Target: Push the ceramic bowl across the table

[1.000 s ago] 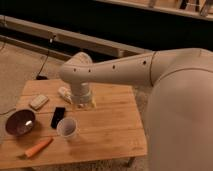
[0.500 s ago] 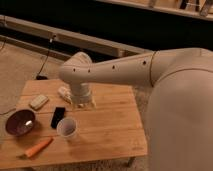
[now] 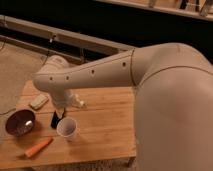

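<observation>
Whereas the arm (image 3: 100, 72) ended over the table's (image 3: 105, 120) middle half a second ago, it now reaches further left. The gripper (image 3: 68, 104) hangs under the wrist above the back of the tabletop, mostly hidden, and is partly open, but any hold cannot be told. The ceramic bowl (image 3: 20, 123) sits unmoved at the left edge, apart from the gripper. A small dark flat object (image 3: 55, 119) lies between them, with a white cup (image 3: 66, 128) just beside it. A pale block (image 3: 38, 102) lies behind the bowl and an orange carrot (image 3: 38, 147) in front.
</observation>
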Robot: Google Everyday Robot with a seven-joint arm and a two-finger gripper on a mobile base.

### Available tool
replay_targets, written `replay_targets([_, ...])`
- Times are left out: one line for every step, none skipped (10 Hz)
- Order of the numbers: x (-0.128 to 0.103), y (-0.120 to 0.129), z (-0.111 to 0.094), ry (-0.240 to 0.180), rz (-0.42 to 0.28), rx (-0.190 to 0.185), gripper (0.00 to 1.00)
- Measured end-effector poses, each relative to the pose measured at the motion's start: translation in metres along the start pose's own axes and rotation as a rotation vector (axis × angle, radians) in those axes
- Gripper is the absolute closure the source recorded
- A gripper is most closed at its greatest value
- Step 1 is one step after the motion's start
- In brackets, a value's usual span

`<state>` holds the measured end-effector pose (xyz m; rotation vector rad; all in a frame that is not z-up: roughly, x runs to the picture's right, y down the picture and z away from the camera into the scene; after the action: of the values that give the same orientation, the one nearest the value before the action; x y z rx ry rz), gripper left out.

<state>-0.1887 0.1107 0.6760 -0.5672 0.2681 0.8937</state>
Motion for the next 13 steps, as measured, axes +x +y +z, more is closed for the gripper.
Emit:
replay_targets([-0.008, 0.021, -0.001, -0.013, -0.093, -0.007, 0.35])
replay_targets([-0.014, 0.033, -0.003, -0.025, -0.141, -0.01, 0.35])
replay_targets([-0.02, 0.04, -0.003, -0.034, -0.159, -0.013, 0.35])
replay_targets([-0.026, 0.045, -0.004, -0.043, -0.169, -0.012, 0.35])
replay_targets([-0.029, 0.046, -0.003, -0.048, -0.164, -0.01, 0.35])
replay_targets([-0.029, 0.045, -0.003, -0.046, -0.161, -0.009, 0.35])
replay_targets([-0.029, 0.045, -0.003, -0.046, -0.159, -0.009, 0.35])
replay_targets([-0.029, 0.045, -0.003, -0.045, -0.16, -0.009, 0.35])
replay_targets([-0.029, 0.045, -0.003, -0.045, -0.16, -0.009, 0.35])
replay_targets([-0.029, 0.045, -0.003, -0.045, -0.16, -0.009, 0.35])
replay_targets([-0.028, 0.045, -0.003, -0.045, -0.159, -0.009, 0.35])
replay_targets([-0.028, 0.044, -0.003, -0.045, -0.159, -0.009, 0.35])
replay_targets([-0.029, 0.044, -0.003, -0.045, -0.161, -0.007, 0.35])
